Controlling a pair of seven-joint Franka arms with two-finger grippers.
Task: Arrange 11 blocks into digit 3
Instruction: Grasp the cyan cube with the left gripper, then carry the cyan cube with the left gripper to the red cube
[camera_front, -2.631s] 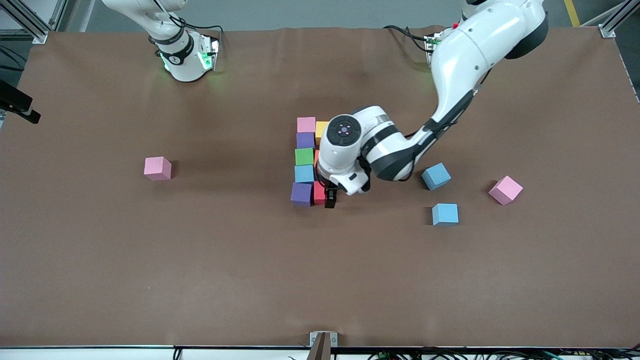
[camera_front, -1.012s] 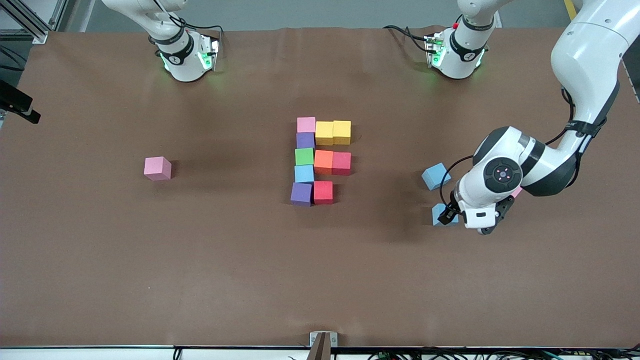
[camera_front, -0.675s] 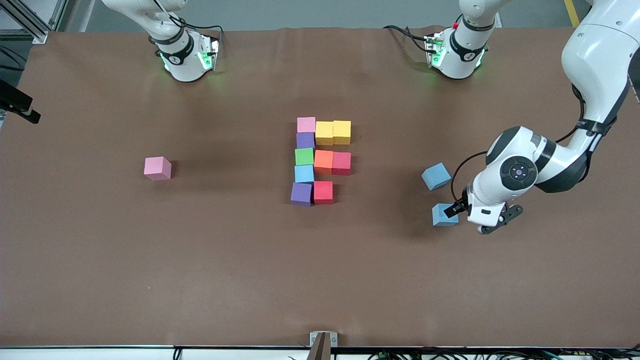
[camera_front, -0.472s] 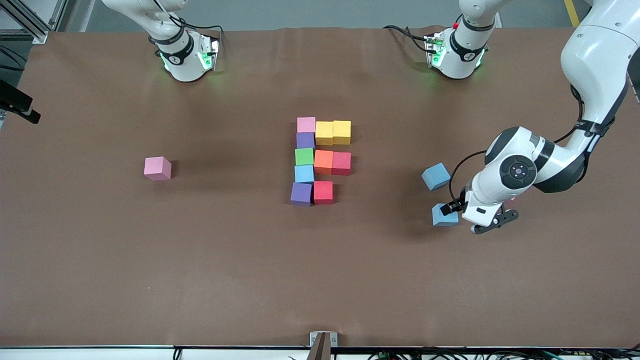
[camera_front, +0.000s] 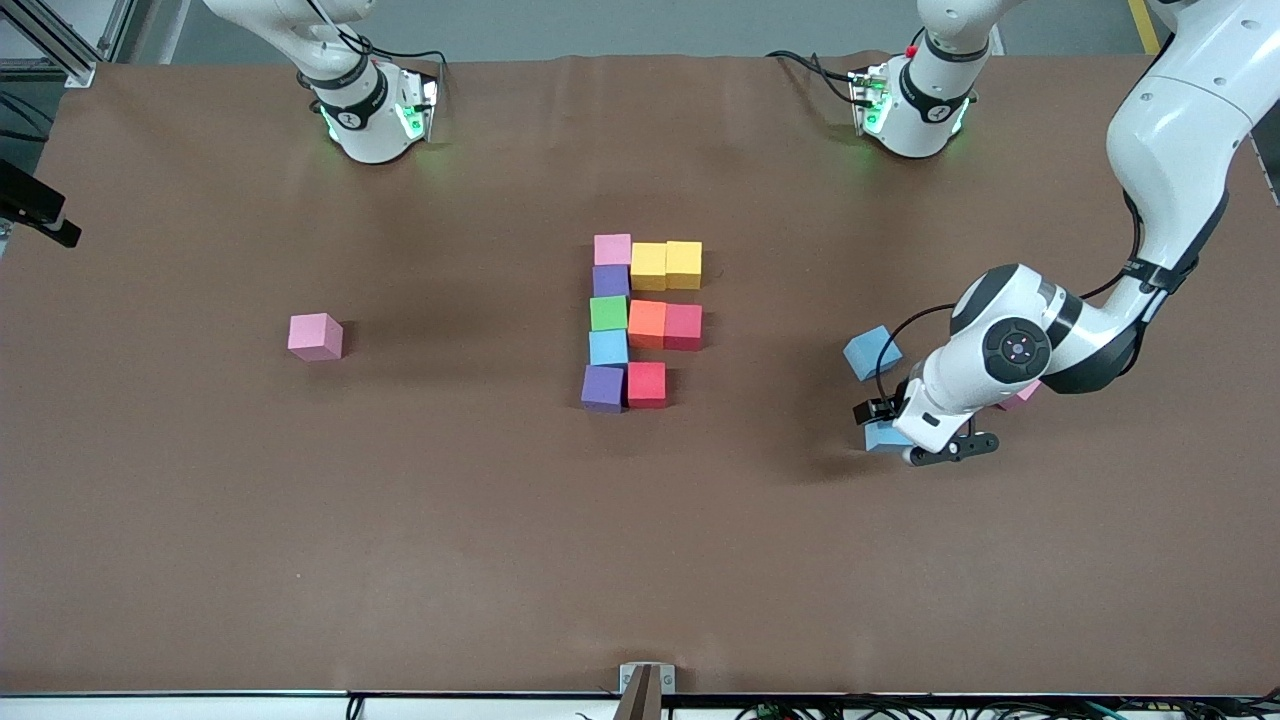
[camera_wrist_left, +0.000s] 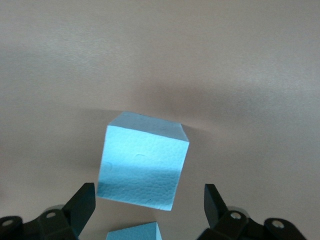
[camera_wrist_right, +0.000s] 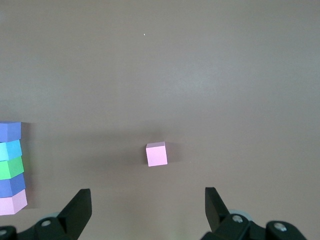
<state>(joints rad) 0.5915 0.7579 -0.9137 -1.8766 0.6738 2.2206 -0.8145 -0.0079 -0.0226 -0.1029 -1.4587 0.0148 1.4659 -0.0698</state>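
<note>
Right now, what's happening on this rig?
The digit 3 mid-table has ten cubes; its bar nearest the camera lacks one. The left gripper, open, is over a light blue cube at the left arm's end of the table, another light blue cube nearby. The right gripper waits, open, high above a stray pink cube.
</note>
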